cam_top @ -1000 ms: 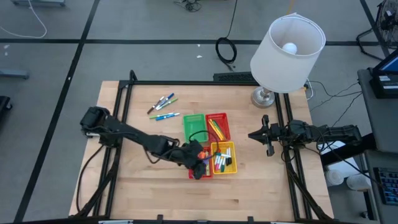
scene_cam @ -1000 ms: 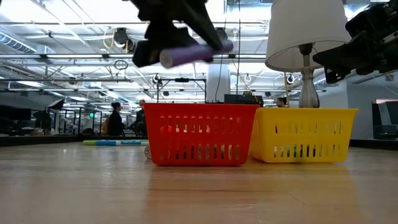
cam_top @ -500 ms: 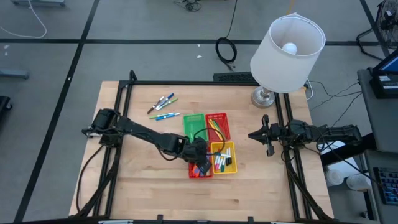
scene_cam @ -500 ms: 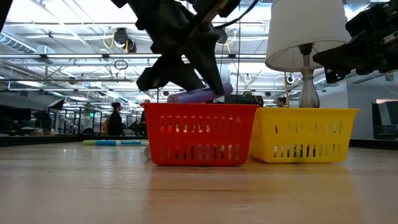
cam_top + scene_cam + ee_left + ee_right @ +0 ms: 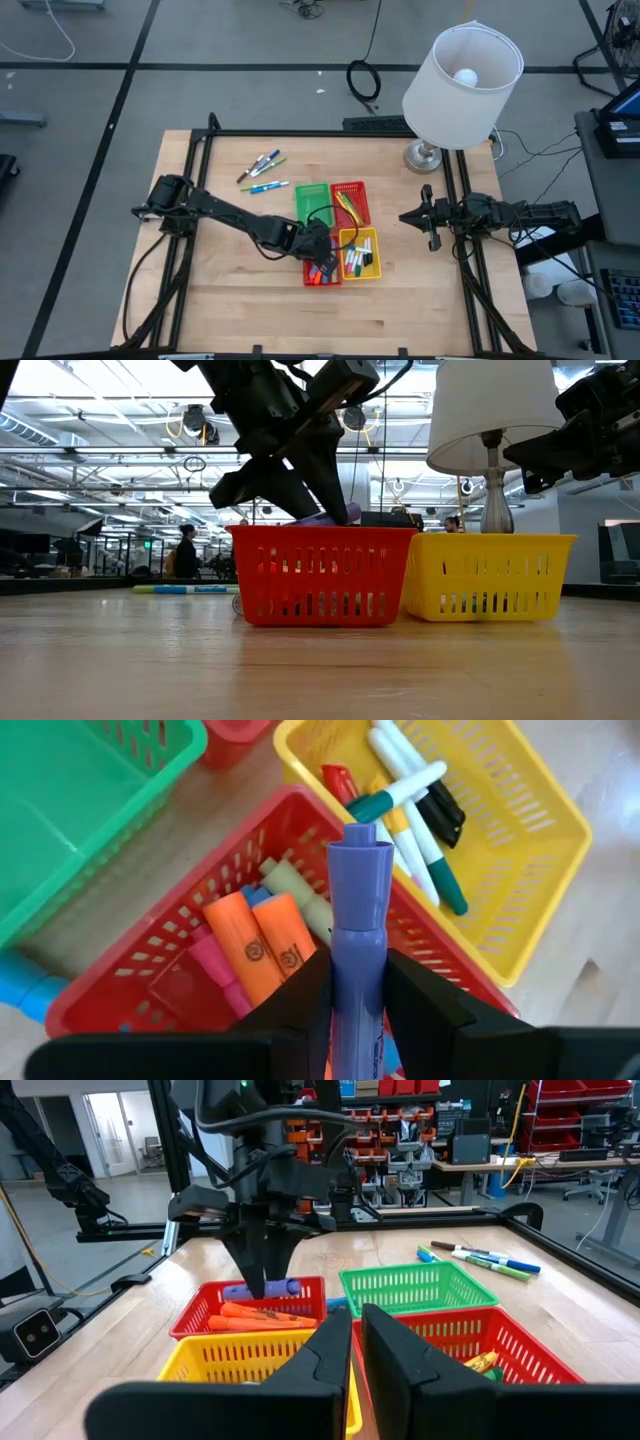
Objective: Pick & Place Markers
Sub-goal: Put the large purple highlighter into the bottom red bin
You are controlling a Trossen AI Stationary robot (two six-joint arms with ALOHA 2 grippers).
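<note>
Purple marker (image 5: 358,935) is pinched in the left tool (image 5: 352,988) just over the near red basket (image 5: 160,985) of orange and pink markers (image 5: 260,942), and might tip out onto the counter (image 5: 240,300) if dropped crooked, while the clenched right tool (image 5: 431,217) waits far right.

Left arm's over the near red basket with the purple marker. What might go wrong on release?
1. The purple marker lies level at the red basket's rim; released now, it might rest across the rim or roll out.
2. The left gripper's fingers might catch the basket wall when lifting.
</note>
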